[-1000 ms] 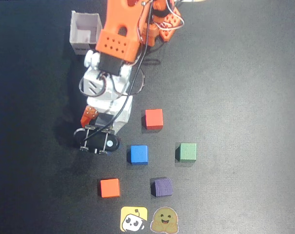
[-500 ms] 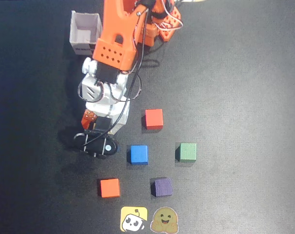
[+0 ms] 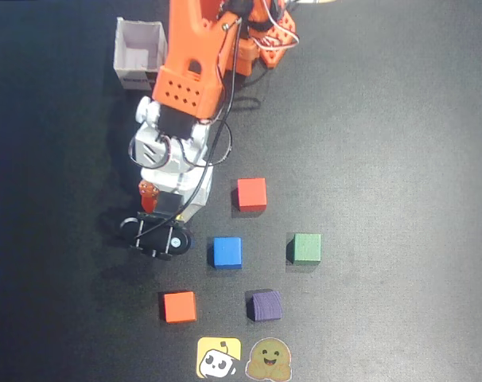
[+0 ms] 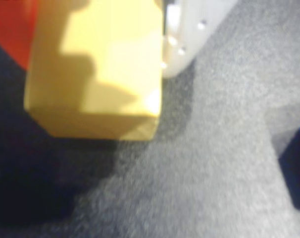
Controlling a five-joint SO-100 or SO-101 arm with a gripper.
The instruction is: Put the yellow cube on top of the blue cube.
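In the wrist view the yellow cube fills the upper left, clamped between an orange finger on its left and a white finger on its right. My gripper is shut on it, and the cube still rests on the dark mat, casting a shadow below. The blue cube shows only as a corner at the right edge. In the overhead view the blue cube sits on the mat just right of my gripper; the arm hides the yellow cube there.
Other cubes lie around the blue one: red, green, purple and orange. A yellow sticker and a brown sticker lie at the bottom edge. A white open box stands beside the arm's base.
The gripper head has shifted slightly toward the bottom of the overhead view and turned a little. The cubes on the mat have not moved.
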